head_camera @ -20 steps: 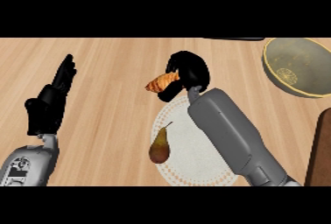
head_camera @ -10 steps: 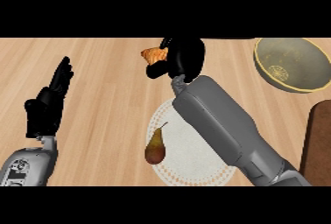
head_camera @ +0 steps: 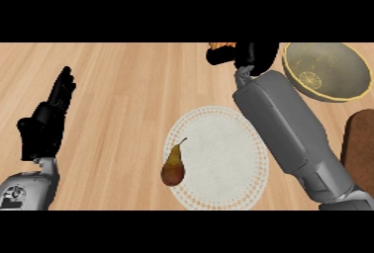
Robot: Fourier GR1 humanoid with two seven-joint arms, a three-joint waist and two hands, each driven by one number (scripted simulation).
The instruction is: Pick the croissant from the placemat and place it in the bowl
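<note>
Orange croissant (head_camera: 220, 46) showing at top edge of view, my right hand (head_camera: 252, 53) curling round it, holding it above wooden counter (head_camera: 131, 89), left of bowl (head_camera: 326, 71). Left hand (head_camera: 45, 123) resting open, fingers straight. Pear (head_camera: 173, 167) lying on white placemat (head_camera: 226, 153).

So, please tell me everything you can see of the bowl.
The bowl is round, with a pale yellow rim and a dull olive-grey inside that holds a small yellow slice-like mark on its left. It stands upright on the wooden counter at the far right, empty otherwise. Nothing touches it; the right robot hand is just beside it.
</note>
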